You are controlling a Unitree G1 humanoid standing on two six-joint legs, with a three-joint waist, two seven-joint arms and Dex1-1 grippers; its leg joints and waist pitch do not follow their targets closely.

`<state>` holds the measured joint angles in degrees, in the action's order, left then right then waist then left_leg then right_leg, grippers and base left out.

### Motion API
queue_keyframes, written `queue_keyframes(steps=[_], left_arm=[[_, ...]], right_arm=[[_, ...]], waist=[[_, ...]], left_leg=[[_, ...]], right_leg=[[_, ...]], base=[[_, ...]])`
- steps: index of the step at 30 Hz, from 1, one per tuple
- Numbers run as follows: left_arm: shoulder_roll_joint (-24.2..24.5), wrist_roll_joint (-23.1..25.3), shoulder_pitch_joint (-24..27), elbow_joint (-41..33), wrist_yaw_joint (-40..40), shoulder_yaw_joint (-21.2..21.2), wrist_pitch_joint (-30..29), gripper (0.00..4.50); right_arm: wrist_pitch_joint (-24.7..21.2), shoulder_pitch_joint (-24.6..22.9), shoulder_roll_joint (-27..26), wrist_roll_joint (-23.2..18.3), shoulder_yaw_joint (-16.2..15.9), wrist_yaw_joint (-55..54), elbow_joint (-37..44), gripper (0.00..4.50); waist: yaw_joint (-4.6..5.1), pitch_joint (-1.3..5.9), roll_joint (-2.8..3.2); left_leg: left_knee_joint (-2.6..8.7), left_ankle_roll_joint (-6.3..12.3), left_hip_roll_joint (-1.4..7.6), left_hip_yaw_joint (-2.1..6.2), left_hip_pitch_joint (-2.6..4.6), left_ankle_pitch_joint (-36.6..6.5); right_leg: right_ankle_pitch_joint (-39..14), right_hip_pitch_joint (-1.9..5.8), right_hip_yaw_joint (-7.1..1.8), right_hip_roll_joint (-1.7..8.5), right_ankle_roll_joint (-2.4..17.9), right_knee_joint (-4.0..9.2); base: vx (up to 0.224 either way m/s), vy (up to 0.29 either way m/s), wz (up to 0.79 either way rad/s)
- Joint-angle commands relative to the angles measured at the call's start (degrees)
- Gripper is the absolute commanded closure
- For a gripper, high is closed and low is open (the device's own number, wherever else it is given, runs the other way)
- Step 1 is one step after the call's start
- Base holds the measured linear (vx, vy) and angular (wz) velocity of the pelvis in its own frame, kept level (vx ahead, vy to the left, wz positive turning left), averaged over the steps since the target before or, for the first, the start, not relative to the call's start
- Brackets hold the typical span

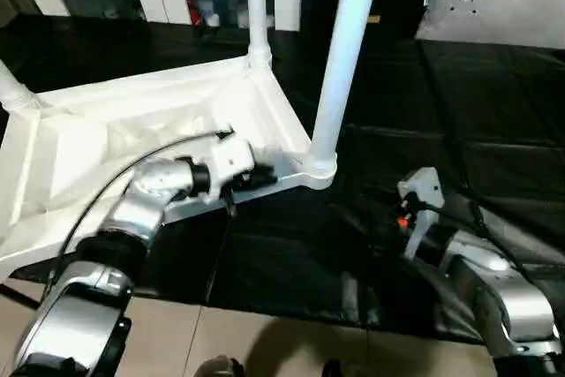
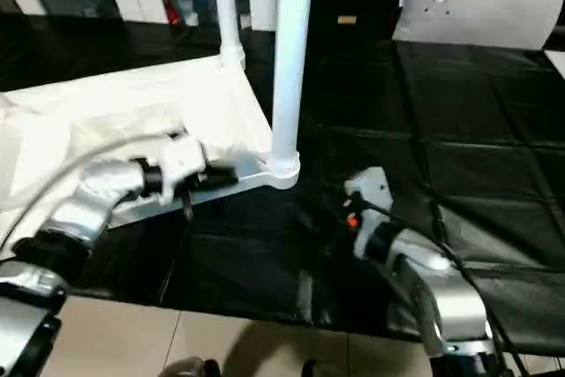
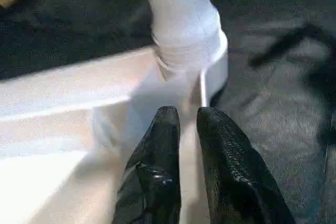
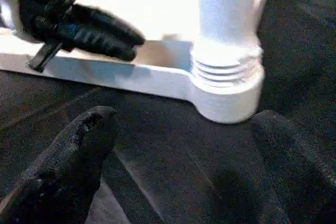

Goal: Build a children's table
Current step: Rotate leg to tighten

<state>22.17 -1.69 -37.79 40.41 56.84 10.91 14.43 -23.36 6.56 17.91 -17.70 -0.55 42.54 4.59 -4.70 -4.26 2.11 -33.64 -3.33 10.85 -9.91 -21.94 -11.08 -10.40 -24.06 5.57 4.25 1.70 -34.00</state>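
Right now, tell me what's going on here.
A humanoid robot is assembling a white children's table, lying upside down on a black mat. The near leg stands in its corner socket. The left tool rests on the table's edge beside it; the right tool hangs open, apart.

White children's table (image 1: 106,143) lies upside down, legs (image 1: 344,50) upright in corner sockets.

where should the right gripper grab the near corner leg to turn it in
Low on the leg, just above the threads at the corner socket. It stands upright and round, so come in level from the open mat side with a finger on either side. The right gripper is already wide open facing it; the left gripper sits at the rim beside it.
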Motion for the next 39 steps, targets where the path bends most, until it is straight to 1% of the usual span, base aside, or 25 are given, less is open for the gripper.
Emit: queue_keyframes(steps=[1, 4, 7, 10, 11, 15, 18, 21, 23, 24, 25, 26, 27, 28, 29, 30, 31, 32, 33, 34, 35, 36, 37, 38, 39], left_arm=[[0.5, -2.2, 1.8, -2.3, 0.6, -1.6, -1.2, 3.32], [-0.1, -4.4, 4.2, -6.5, -2.0, -4.4, -3.6, 3.11], [-1.6, -6.4, 7.8, -13.3, -9.4, -8.3, -9.0, 2.94], [-3.4, -8.7, 10.5, -19.1, -15.2, -11.3, -14.4, 2.73], [-5.9, -10.6, 13.1, -25.0, -20.6, -13.8, -17.5, 2.54], [-9.6, -12.6, 16.6, -31.7, -26.8, -16.4, -19.9, 2.42], [-11.3, -12.2, 18.9, -35.2, -29.6, -16.9, -20.4, 2.42], [-14.0, -10.8, 24.8, -42.9, -33.2, -16.1, -21.8, 2.42], [-14.7, -11.3, 26.2, -44.8, -33.9, -16.0, -22.8, 2.42], [-15.0, -11.9, 27.1, -46.2, -34.6, -15.9, -24.1, 2.42], [-15.1, -12.0, 27.6, -47.1, -35.1, -15.9, -24.7, 2.42], [-15.4, -12.0, 29.9, -50.6, -37.1, -15.8, -27.1, 2.42], [-15.3, -11.2, 30.7, -51.6, -38.1, -15.6, -27.7, 2.42], [-15.3, -10.9, 31.1, -52.0, -38.5, -15.6, -27.9, 2.42], [-14.6, -8.6, 31.8, -52.6, -39.3, -14.7, -28.1, 2.42], [-14.2, -6.8, 32.2, -53.1, -39.9, -14.2, -28.3, 2.42], [-14.5, -6.7, 33.1, -53.7, -40.1, -13.9, -28.9, 2.42], [-14.6, -6.7, 33.2, -53.8, -40.2, -13.9, -29.0, 2.42], [-15.0, -7.0, 34.2, -54.4, -40.5, -13.8, -29.4, 2.42], [-15.1, -6.7, 35.2, -54.6, -40.8, -13.6, -29.3, 2.42], [-14.8, -6.1, 35.7, -54.6, -40.8, -13.3, -29.1, 2.42], [-14.8, -6.1, 35.8, -54.7, -40.8, -13.2, -29.1, 2.42], [-14.6, -5.8, 36.1, -54.8, -41.0, -13.0, -29.2, 2.42], [-14.2, -4.7, 37.2, -55.5, -41.5, -12.0, -29.5, 2.42], [-14.1, -4.5, 37.3, -55.7, -41.6, -11.9, -29.6, 2.42]], right_arm=[[-0.7, -0.7, 0.0, -0.2, -0.2, -0.5, 1.5, 0.0], [-1.1, -0.7, -0.6, -0.1, 0.1, -1.8, 2.0, 0.0], [-2.2, -1.3, -0.9, 0.7, -0.7, -3.7, 3.7, 0.0], [-1.3, -1.9, -1.2, 1.7, -1.6, -4.8, 4.6, 0.0], [-1.0, -2.0, -2.6, 0.7, -1.1, -5.9, 5.4, 0.0], [-0.1, -2.0, -4.6, -0.1, -0.3, -7.8, 6.4, 0.0], [0.3, -2.1, -5.6, -0.2, -0.1, -8.9, 7.1, 0.0], [0.6, -2.6, -6.9, 0.4, -0.1, -11.4, 8.4, 0.0], [0.5, -2.7, -7.1, 0.6, 0.0, -12.2, 8.6, 0.0], [0.3, -2.7, -7.2, 0.8, 0.0, -12.6, 8.7, 0.0], [0.1, -2.8, -7.3, 0.8, 0.2, -13.1, 8.7, 0.0], [-0.8, -3.1, -8.1, 0.6, 0.7, -14.4, 9.0, 0.0], [-0.7, -3.3, -8.4, 0.5, 0.7, -14.9, 9.3, 0.0], [-0.7, -3.4, -8.5, 0.5, 0.7, -15.1, 9.4, 0.0], [-0.4, -3.6, -8.8, 0.3, 0.7, -15.3, 9.6, 0.0], [0.0, -3.8, -8.9, 0.2, 0.6, -15.4, 9.8, 0.0], [0.1, -3.8, -8.9, 0.3, 0.4, -15.6, 10.0, 0.0], [0.1, -3.8, -8.9, 0.3, 0.4, -15.6, 10.0, 0.0], [0.2, -3.8, -8.8, 0.3, 0.3, -15.8, 10.0, 0.0], [0.3, -3.7, -8.7, 0.4, 0.3, -16.0, 9.9, 0.0], [0.5, -3.7, -8.7, 0.5, 0.3, -16.1, 9.9, 0.0], [0.5, -3.7, -8.7, 0.5, 0.3, -16.1, 9.9, 0.0], [0.5, -3.6, -8.6, 0.5, 0.3, -16.2, 9.9, 0.0], [0.8, -3.7, -8.4, 0.8, 0.3, -16.2, 9.8, 0.0], [0.9, -3.7, -8.4, 0.8, 0.3, -16.2, 9.7, 0.0]], waist=[[-0.01, 2.39, -0.11], [-0.01, 1.93, 0.12], [0.11, 1.75, 0.33], [0.13, 1.71, 0.27], [0.17, 1.88, 0.29], [0.21, 1.82, 0.29], [0.33, 1.44, 0.12], [0.57, 1.19, -0.35], [0.42, 1.03, -0.78], [-0.67, 1.11, -0.85], [-1.11, 1.05, -1.0], [-2.35, 1.21, -1.68], [-2.69, 0.26, -2.22], [-3.41, -0.08, -2.3], [-2.99, -0.75, -1.37], [-0.97, 0.66, 0.46], [-0.8, 1.19, 0.59], [0.49, 1.87, 2.58], [1.43, 1.74, 2.73], [2.08, 1.81, 2.97], [2.35, 2.24, 2.79], [2.46, 2.92, 1.99], [2.45, 3.43, 1.28], [1.67, 3.72, -0.83], [1.46, 3.45, -2.41]], left_leg=[[4.12, 5.0, 2.66, 0.67, 0.91, -10.9], [4.62, 2.36, 2.82, 0.89, 1.06, -13.6], [4.74, 1.68, 2.95, 0.96, 0.99, -13.3], [4.46, 2.6, 2.67, 0.88, 0.68, -10.8], [4.32, 3.1, 2.86, 0.98, 0.53, -9.0], [4.1, 4.73, 2.69, 0.79, 0.27, -7.3], [4.36, 4.63, 2.64, 0.83, 0.25, -9.4], [4.62, 3.76, 2.61, 0.77, 0.3, -11.2], [4.25, 6.04, 1.88, 0.34, -0.29, -10.5], [2.22, 9.39, 1.67, 0.98, -1.06, -6.9], [0.87, 10.49, 1.55, 1.45, -1.51, -5.7], [-2.07, 5.84, 1.31, 0.44, 0.51, -8.5], [-3.4, 4.79, 0.86, 1.6, -1.28, -9.6], [-4.37, 2.59, 0.29, 3.76, -2.4, -9.1], [0.15, -1.66, 0.78, 3.66, -0.39, -8.4], [4.36, -5.4, 2.11, 2.51, 3.4, -11.3], [6.27, -4.94, 3.83, 5.6, 2.15, -11.1], [6.65, -9.21, 6.51, 7.01, 3.51, -9.1], [7.33, -9.43, 8.3, 7.99, 3.84, -6.1], [7.84, -5.85, 11.31, 9.88, 4.07, 2.7], [5.89, 2.16, 11.08, 9.66, 4.33, 12.9], [3.4, 13.14, 9.38, 9.08, 4.71, 20.4], [1.61, 17.52, 7.34, 8.04, 4.35, 23.2], [-1.65, 19.73, 0.06, 3.47, 0.47, 21.9], [-2.08, 17.86, -2.96, 2.02, -2.74, 15.8]], right_leg=[[-10.2, 3.69, -3.31, 4.7, 12.5, 4.03], [-17.2, 3.56, -3.6, 4.83, 9.9, 4.56], [-16.2, 3.46, -3.67, 4.63, 9.7, 4.33], [-12.9, 3.51, -3.62, 4.48, 10.5, 4.2], [-10.0, 3.64, -3.66, 4.55, 11.3, 3.69], [-7.7, 3.45, -3.52, 4.17, 11.8, 3.75], [-11.8, 3.39, -3.51, 4.16, 9.7, 4.38], [-16.3, 3.28, -3.57, 4.22, 8.1, 4.9], [-18.6, 3.75, -4.63, 5.91, 9.0, 5.34], [-21.4, 5.05, -6.86, 9.81, 10.9, 6.6], [-22.3, 5.54, -8.07, 11.63, 11.4, 7.23], [-25.3, 5.09, -14.5, 10.97, 13.2, 8.41], [-26.5, 6.13, -16.14, 11.65, 14.5, 8.72], [-27.7, 7.21, -17.4, 11.09, 15.9, 8.34], [-24.5, 3.42, -14.28, 3.4, 13.4, 6.74], [-17.1, -0.86, -9.84, -3.97, 5.4, 3.99], [-9.0, 0.77, -7.05, -3.4, 4.9, -0.18], [-1.9, -0.2, -6.0, -2.58, 4.2, -0.88], [-1.0, -0.4, -5.16, -2.43, 3.7, -1.42], [-2.9, -1.04, -4.09, -1.55, 2.3, -3.65], [-5.6, -1.62, -3.94, -0.5, 1.8, -4.43], [-3.8, -1.61, -4.9, 1.24, 3.6, -3.39], [0.5, -1.02, -5.6, 2.26, 5.9, -1.96], [15.6, 2.3, -6.77, 3.17, 12.4, 0.27], [21.9, 4.74, -7.73, 3.44, 12.6, 0.94]], base=[[0.0, 0.0, 0.0], [0.0, 0.0, 0.0], [0.0, 0.0, 0.0], [0.0, 0.0, 0.0], [0.0, 0.0, 0.0], [0.0, 0.0, 0.0], [0.0, 0.0, 0.0], [0.0, 0.0, 0.0], [0.0, 0.0, 0.0], [0.0, 0.0, 0.0], [0.0, 0.0, 0.0], [0.005, 0.077, -0.27], [0.005, 0.077, -0.27], [0.01, 0.122, -0.66], [-0.012, 0.154, -0.67], [-0.012, 0.154, -0.67], [-0.052, 0.133, -0.41], [-0.037, 0.116, -0.04], [-0.037, 0.116, -0.04], [0.008, 0.079, 0.1], [0.0, 0.0, 0.0], [0.0, 0.0, 0.0], [-0.022, -0.081, -0.01], [-0.035, -0.111, 0.01], [-0.035, -0.111, 0.01]])
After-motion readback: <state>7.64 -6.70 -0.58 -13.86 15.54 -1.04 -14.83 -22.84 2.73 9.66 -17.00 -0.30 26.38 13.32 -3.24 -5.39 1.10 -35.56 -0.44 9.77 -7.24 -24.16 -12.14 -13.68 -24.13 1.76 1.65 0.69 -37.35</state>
